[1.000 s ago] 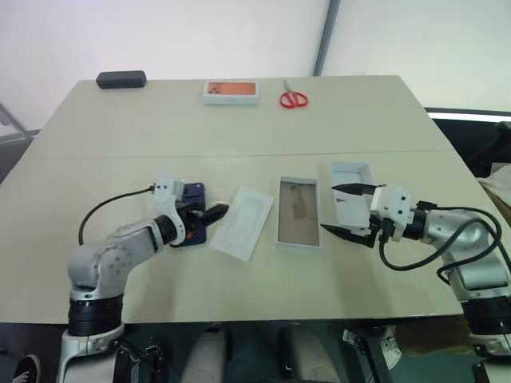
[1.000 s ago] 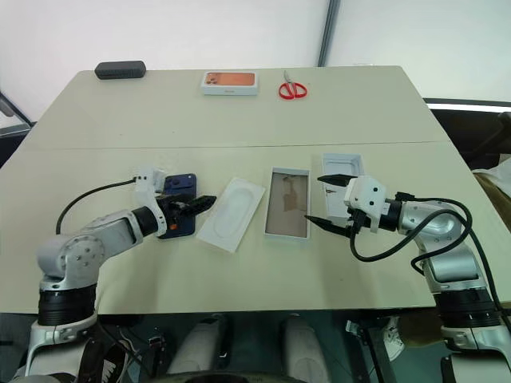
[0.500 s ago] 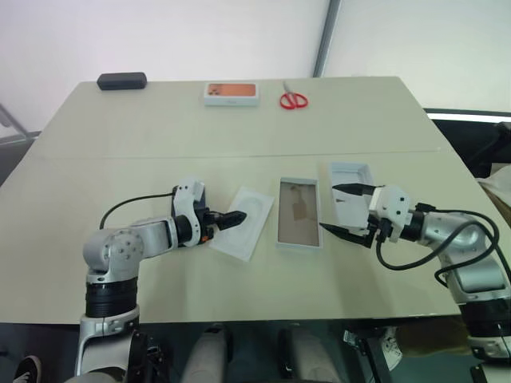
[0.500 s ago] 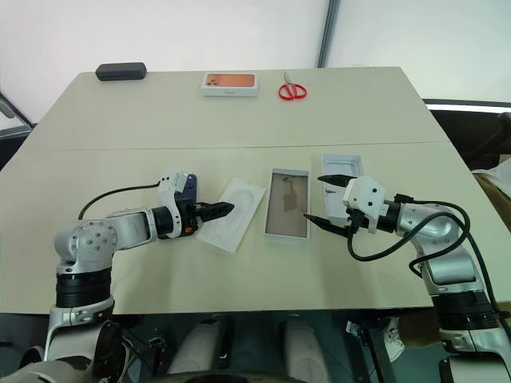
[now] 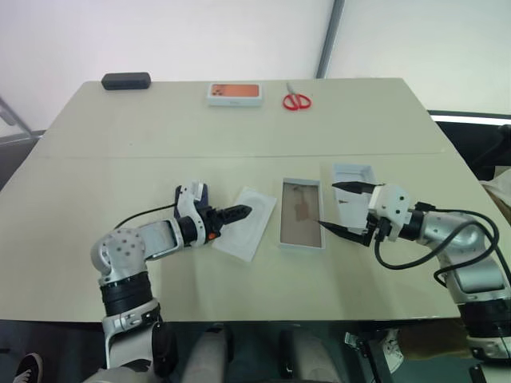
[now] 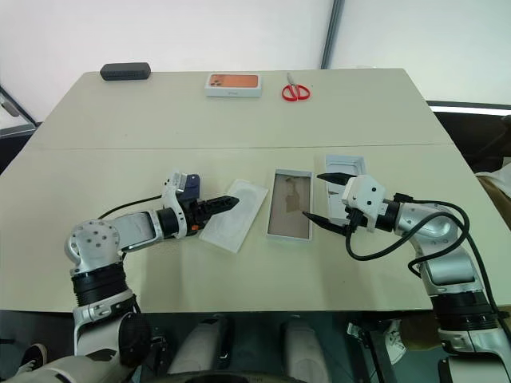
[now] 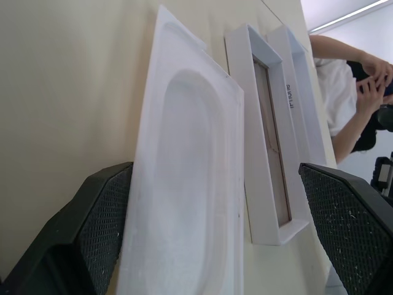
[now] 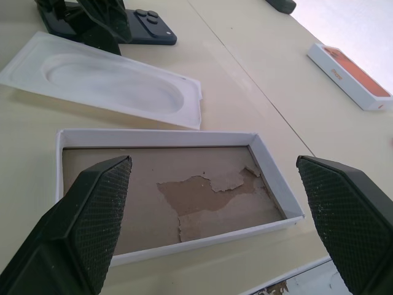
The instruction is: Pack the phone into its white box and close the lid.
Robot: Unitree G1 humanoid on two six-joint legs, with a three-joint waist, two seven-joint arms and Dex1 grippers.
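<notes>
Insert (image 5: 247, 221) lies between your phone (image 6: 188, 188) at left and white box (image 5: 301, 223); lid (image 5: 351, 185) right of it. Left gripper (image 5: 239, 214) and right gripper (image 5: 342, 209) both spread, empty. Scissors (image 5: 296, 100) far.

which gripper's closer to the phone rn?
Left. The left gripper hangs open over the white insert, its wrist right beside the phone. The right gripper is open across the white box.
</notes>
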